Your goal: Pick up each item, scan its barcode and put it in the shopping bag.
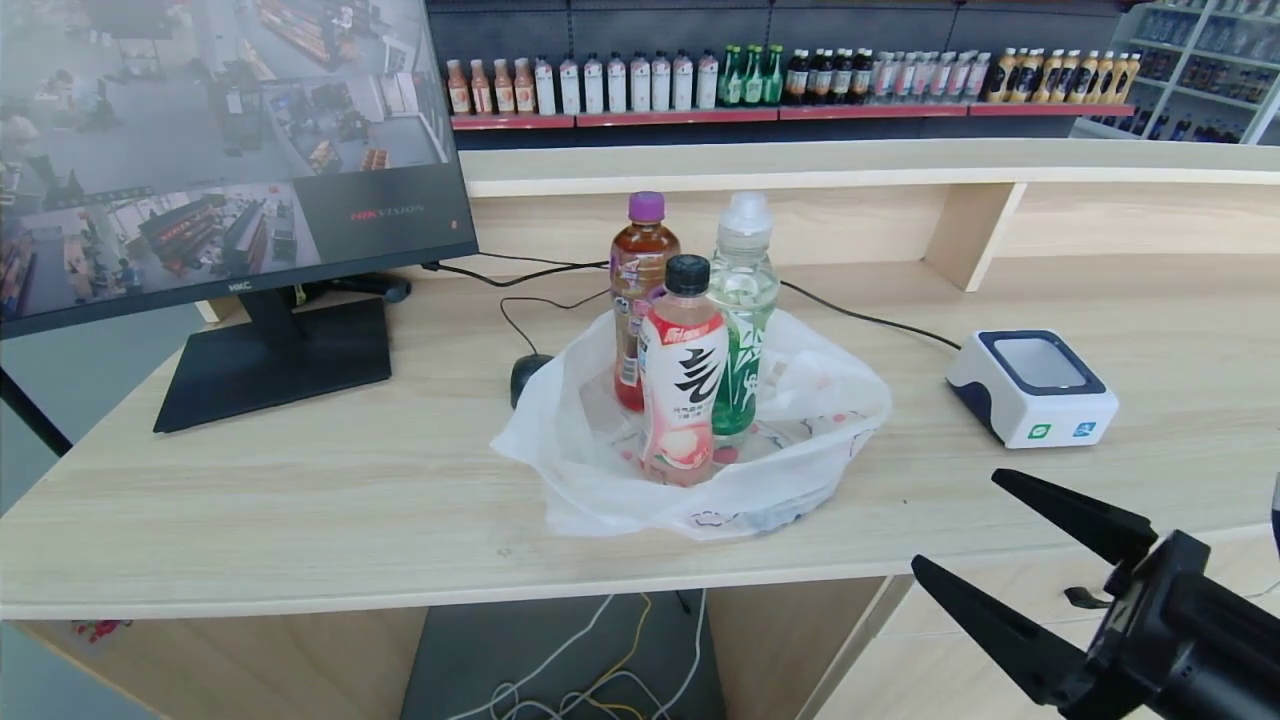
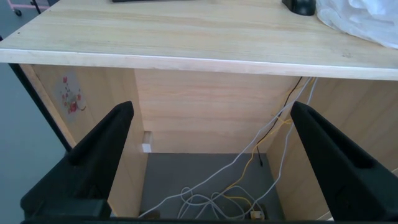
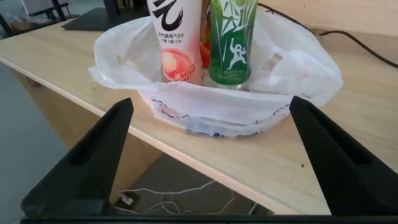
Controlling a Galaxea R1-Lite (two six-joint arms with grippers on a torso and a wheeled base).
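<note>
Three bottles stand upright inside the white shopping bag (image 1: 800, 440) at the counter's middle: a pink-labelled one with a black cap (image 1: 683, 380) in front, an amber one with a purple cap (image 1: 640, 260) behind it, and a green-labelled clear one (image 1: 748, 300) beside them. The white barcode scanner (image 1: 1035, 385) sits to the bag's right. My right gripper (image 1: 955, 520) hangs open and holds nothing, off the counter's front edge, below the scanner. From its wrist, the right gripper (image 3: 211, 106) faces the bag (image 3: 298, 68), the pink bottle (image 3: 175, 37) and the green bottle (image 3: 231, 43). My left gripper (image 2: 212, 106) is open, low before the counter's front edge (image 2: 186, 59).
A monitor (image 1: 200, 150) on a black stand occupies the counter's left. A black mouse (image 1: 527, 375) lies just left of the bag, with cables running behind. Loose cables (image 2: 211, 199) lie under the counter. A raised shelf (image 1: 800, 165) borders the back.
</note>
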